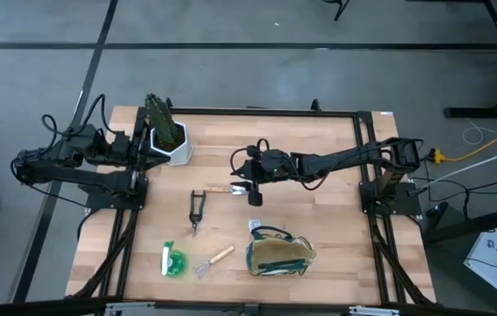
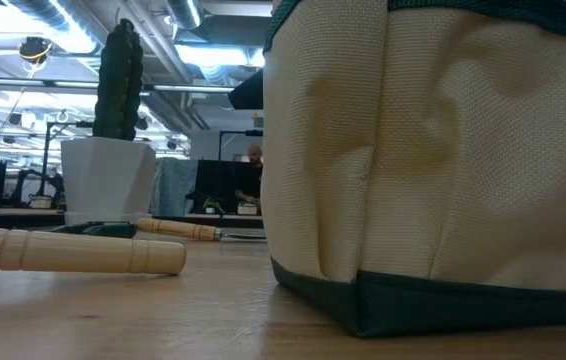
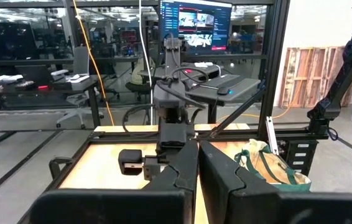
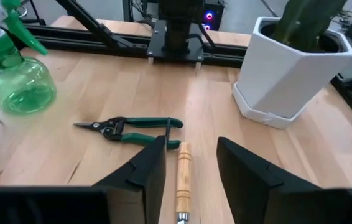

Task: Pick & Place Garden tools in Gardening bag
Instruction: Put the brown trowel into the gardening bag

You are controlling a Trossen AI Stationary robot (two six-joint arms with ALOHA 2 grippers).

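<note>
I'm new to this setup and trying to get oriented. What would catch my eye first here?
The right gripper hovers mid-table with fingers apart, right above a wooden-handled trowel, beside the pruning shears. The tan gardening bag sits at the near edge; a potted plant stands by the idle left gripper.

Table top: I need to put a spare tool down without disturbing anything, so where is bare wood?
Free: the strip between the white plant pot and the table's far right corner, and the wood between the right gripper and the right edge. Crowded: the near edge, where the green spray bottle, mini rake and gardening bag line up, with pruning shears just behind.
</note>
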